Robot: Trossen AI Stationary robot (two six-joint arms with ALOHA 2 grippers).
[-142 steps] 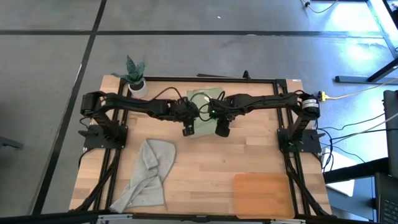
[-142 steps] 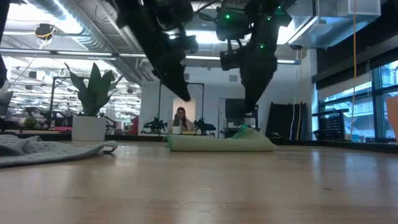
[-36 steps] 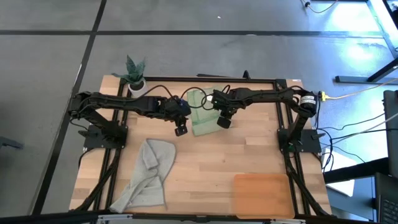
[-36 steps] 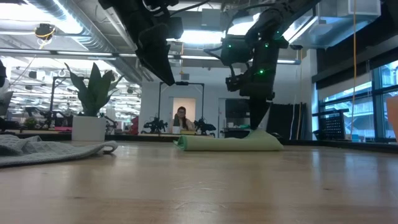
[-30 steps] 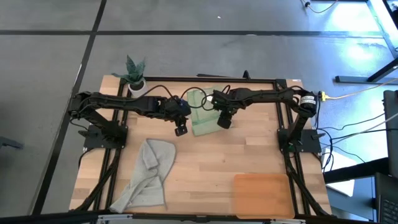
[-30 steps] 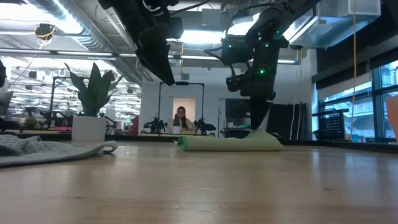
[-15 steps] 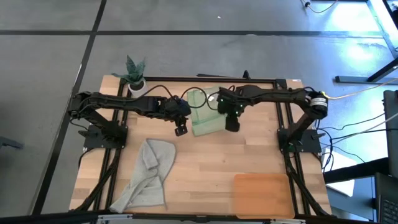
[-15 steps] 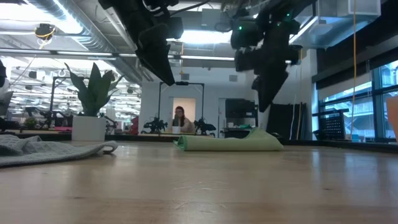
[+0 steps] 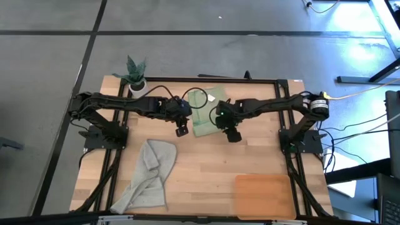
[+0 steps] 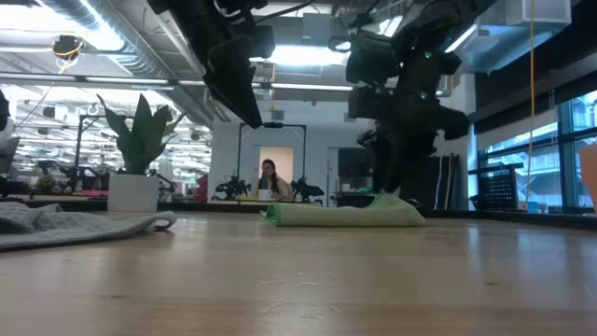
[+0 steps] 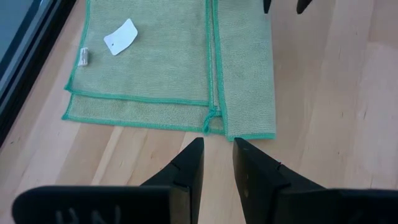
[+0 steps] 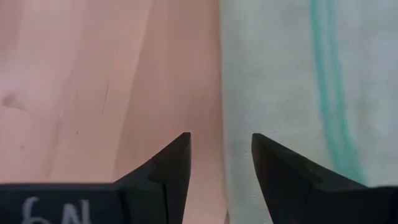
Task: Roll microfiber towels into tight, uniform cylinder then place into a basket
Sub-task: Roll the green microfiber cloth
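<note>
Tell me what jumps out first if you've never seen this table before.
The two dark arms meet over a flat folded sage green microfiber towel at the table's far middle, the right gripper open right at its edge, the left gripper open beside it. A crumpled light grey towel sprawls near-left, and an orange-brown tray waits near-right.

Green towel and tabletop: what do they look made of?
Green towel: soft woven cloth, likely microfiber; fine matte ribbed texture, stitched teal edging, white tag. Tabletop: pale wood, probably butcher-block; narrow joined strips with visible grain, low sheen.
</note>
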